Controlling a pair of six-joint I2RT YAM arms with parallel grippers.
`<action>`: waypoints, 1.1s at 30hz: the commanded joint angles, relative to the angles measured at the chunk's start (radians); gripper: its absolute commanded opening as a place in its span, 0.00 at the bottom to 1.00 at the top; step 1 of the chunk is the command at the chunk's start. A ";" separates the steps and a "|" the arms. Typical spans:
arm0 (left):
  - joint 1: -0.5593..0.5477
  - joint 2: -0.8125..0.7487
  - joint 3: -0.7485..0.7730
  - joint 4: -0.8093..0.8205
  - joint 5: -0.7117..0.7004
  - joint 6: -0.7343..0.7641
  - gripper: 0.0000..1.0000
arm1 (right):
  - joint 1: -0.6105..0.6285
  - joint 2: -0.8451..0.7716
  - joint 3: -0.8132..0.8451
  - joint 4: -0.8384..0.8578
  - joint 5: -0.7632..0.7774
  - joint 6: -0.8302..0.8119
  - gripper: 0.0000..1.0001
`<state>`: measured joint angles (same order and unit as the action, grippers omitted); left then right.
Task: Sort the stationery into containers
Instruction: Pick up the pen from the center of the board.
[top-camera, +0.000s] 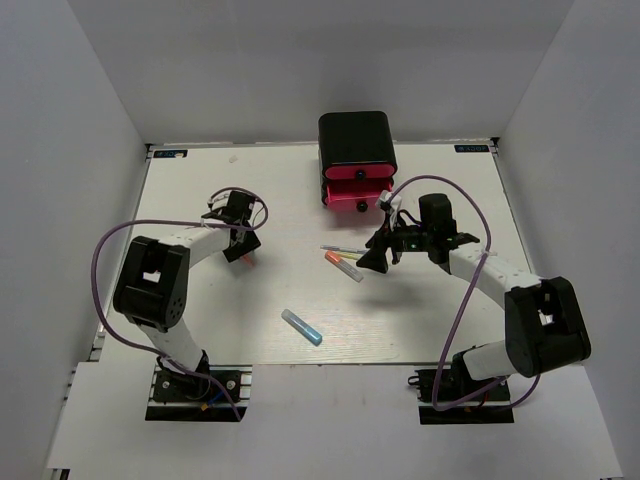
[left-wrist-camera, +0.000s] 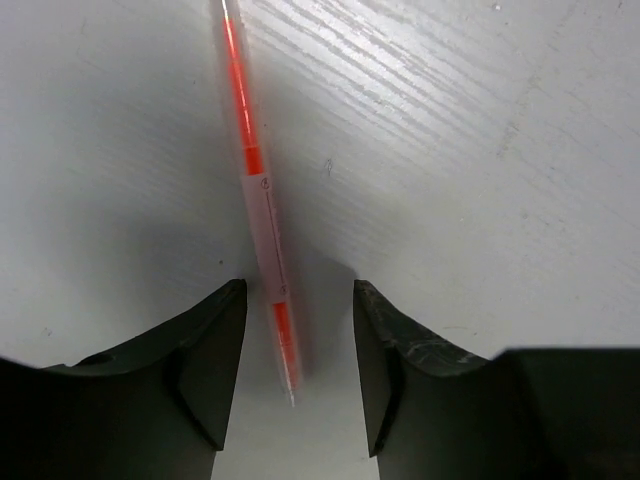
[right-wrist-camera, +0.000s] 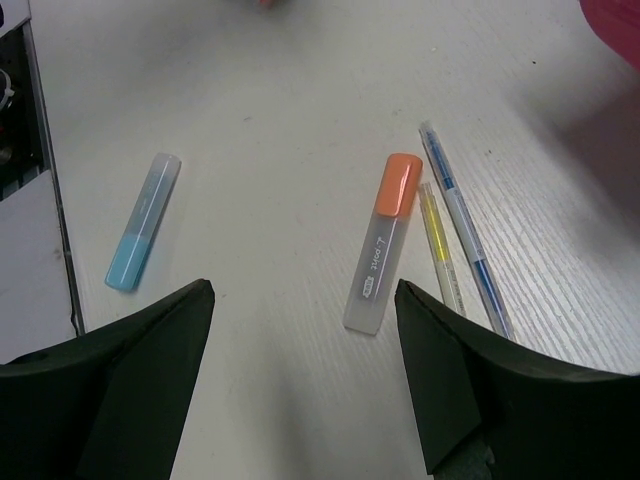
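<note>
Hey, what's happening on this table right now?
Stationery is being sorted into a pink-fronted drawer box. The left gripper straddles a red pen lying on the table, jaws open, not gripping it. The right gripper is open over an orange marker that lies beside a yellow pen and a blue pen; a blue marker lies apart.

The pens (top-camera: 338, 248) lie between the drawer box (top-camera: 356, 140) and a marker (top-camera: 345, 267).
</note>
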<state>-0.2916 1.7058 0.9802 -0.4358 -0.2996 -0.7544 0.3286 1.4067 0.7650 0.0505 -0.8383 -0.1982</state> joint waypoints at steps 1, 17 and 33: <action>0.006 0.014 0.037 -0.003 0.024 0.023 0.57 | -0.002 -0.029 0.043 -0.011 -0.033 -0.032 0.79; -0.003 0.065 0.015 -0.081 0.088 0.151 0.23 | -0.011 -0.049 0.126 -0.003 -0.073 -0.052 0.90; -0.043 -0.412 -0.070 0.473 0.711 0.587 0.00 | -0.108 -0.063 0.237 0.029 -0.022 -0.043 0.00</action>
<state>-0.3252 1.3968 0.9619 -0.2325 0.1272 -0.3260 0.2382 1.3739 0.9749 0.0334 -0.8894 -0.2615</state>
